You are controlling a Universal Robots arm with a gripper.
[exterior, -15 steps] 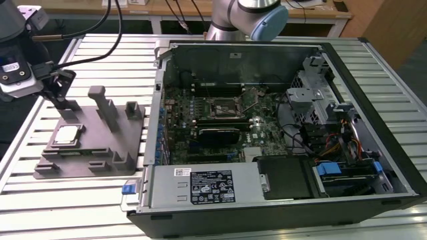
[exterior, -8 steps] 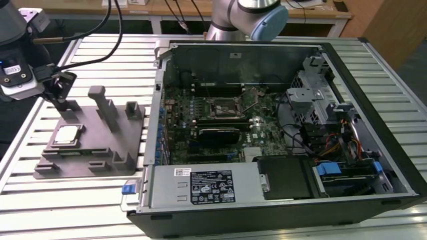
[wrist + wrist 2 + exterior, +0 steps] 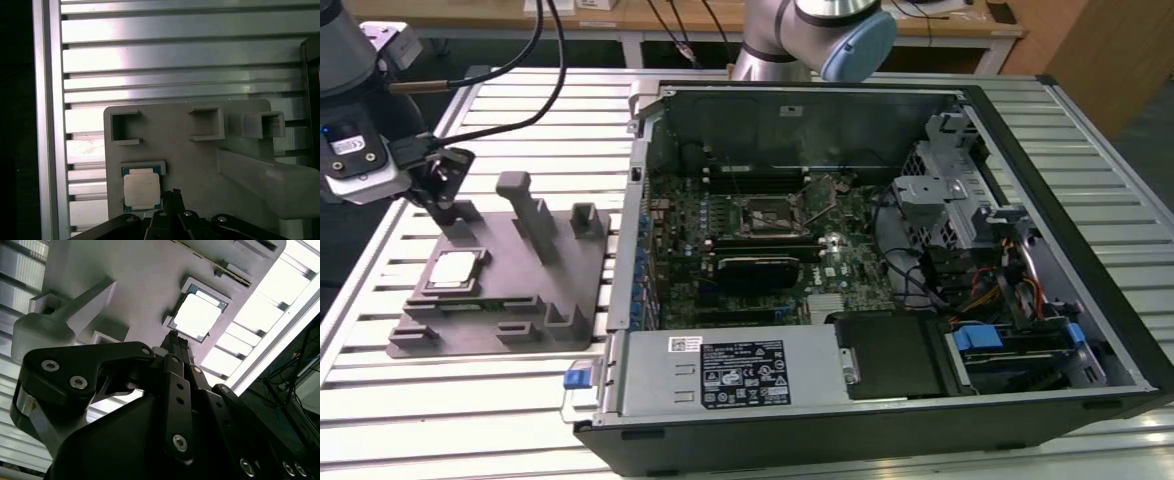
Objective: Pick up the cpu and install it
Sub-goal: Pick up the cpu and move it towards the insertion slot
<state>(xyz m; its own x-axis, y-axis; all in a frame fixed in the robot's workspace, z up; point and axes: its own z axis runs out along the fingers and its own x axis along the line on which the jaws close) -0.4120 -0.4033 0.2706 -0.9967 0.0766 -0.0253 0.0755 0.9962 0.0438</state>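
Black linkage of my tool (image 3: 173, 194) is hovering clenched on nothing, while the cpu (image 3: 142, 191) is lying flat in its recess on the grey fixture block (image 3: 195, 155), just beside the tool's tip and below it, untouched.

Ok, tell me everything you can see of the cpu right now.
The cpu is a small flat square chip with a shiny silver-grey metal top and a thin bluish rim, as both wrist views show. It lies flat, top up, seated in a square recess of the grey fixture block, beside the open computer case. The end effector hangs close above it and does not hold it.
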